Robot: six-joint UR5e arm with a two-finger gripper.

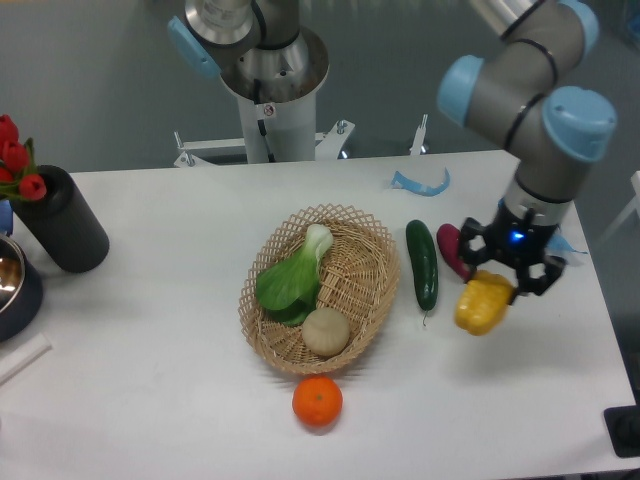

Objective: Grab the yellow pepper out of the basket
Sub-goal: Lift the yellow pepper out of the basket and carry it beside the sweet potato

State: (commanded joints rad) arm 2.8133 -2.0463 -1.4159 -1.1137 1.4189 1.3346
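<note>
The yellow pepper (482, 304) is glossy and lobed. It hangs in my gripper (497, 284) to the right of the basket, above the white table. The gripper is shut on the pepper's top, and its black fingers (470, 244) frame it. The oval wicker basket (360, 285) sits at the table's middle. It holds a green bok choy (292, 280) and a pale beige round vegetable (326, 331).
A cucumber (423, 263) lies right of the basket, with a dark red vegetable (450, 247) beside it under my gripper. An orange (317, 400) sits in front of the basket. A black vase with red tulips (55, 220) and a metal bowl (12, 285) stand at the left. A blue strip (420, 183) lies at the back.
</note>
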